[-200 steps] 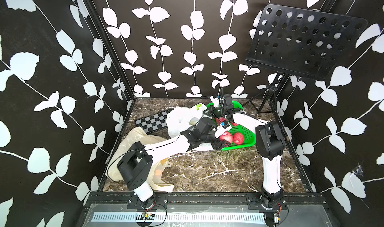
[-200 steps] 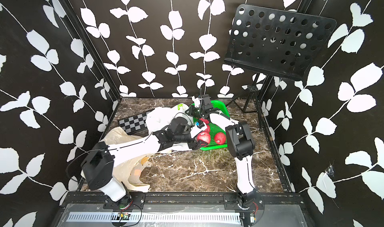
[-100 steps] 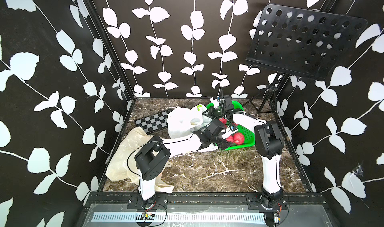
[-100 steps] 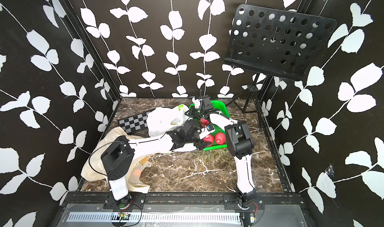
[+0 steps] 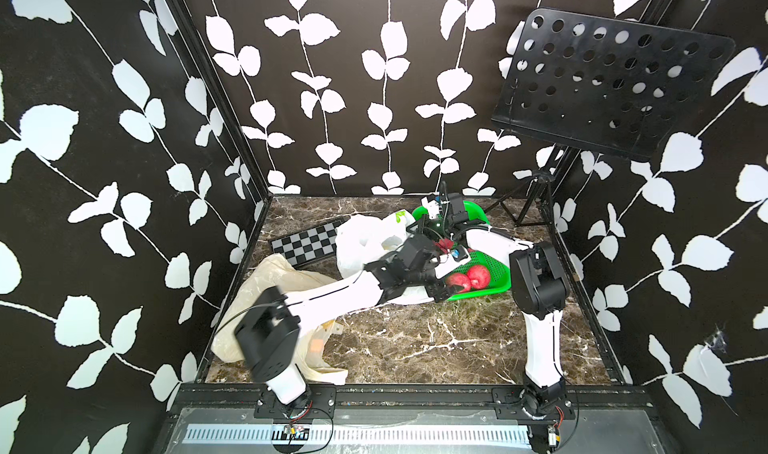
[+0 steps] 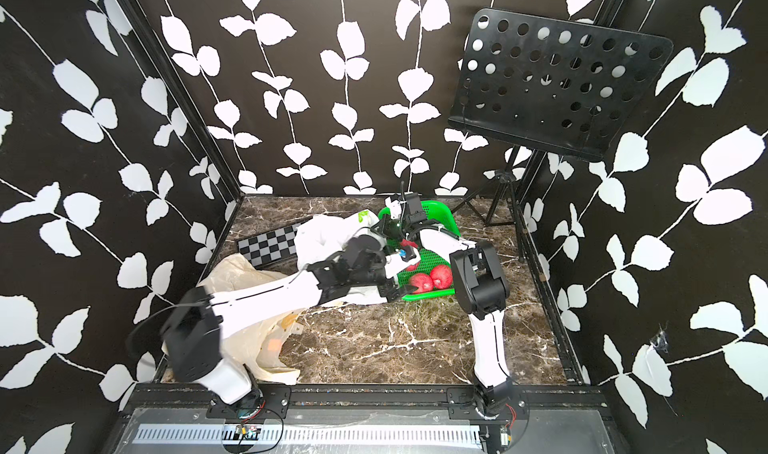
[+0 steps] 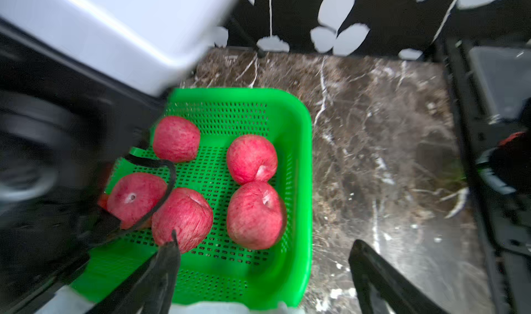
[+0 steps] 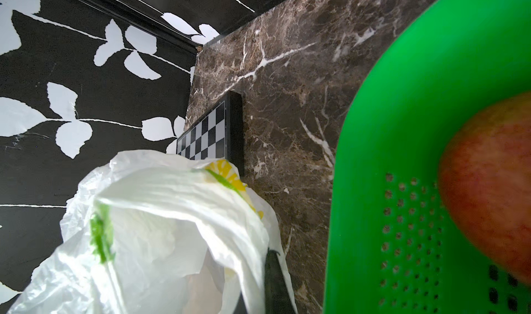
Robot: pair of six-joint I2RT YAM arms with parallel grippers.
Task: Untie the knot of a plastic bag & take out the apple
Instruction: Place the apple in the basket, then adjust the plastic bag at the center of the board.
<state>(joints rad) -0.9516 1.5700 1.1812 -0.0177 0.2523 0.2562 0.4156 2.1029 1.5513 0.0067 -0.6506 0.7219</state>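
Marble-veined worktop floors a black booth with white leaf print. In both top views the white plastic bag stands just left of centre, touching the green basket, where two red apples show. Your left pincer hangs at the basket's lower left edge, with a checkerboard well clear further left.

Your left wrist view settles the count: five apples lie in the basket. The left pincer spreads wide over the lower ones and holds nothing. That reads as the drop-off being done, so what is left is backing out. Lift straight up before you swing away, because a black cable loops across two apples at lower left and one fingertip sits against the nearest fruit.

Your right wrist view shows the right pincer drawn together with bag film apparently caught in it. The bag's mouth billows at lower left, and one apple blurs at the right edge. Keep that pinch steady. Whether more fruit sits inside the bag cannot be told.
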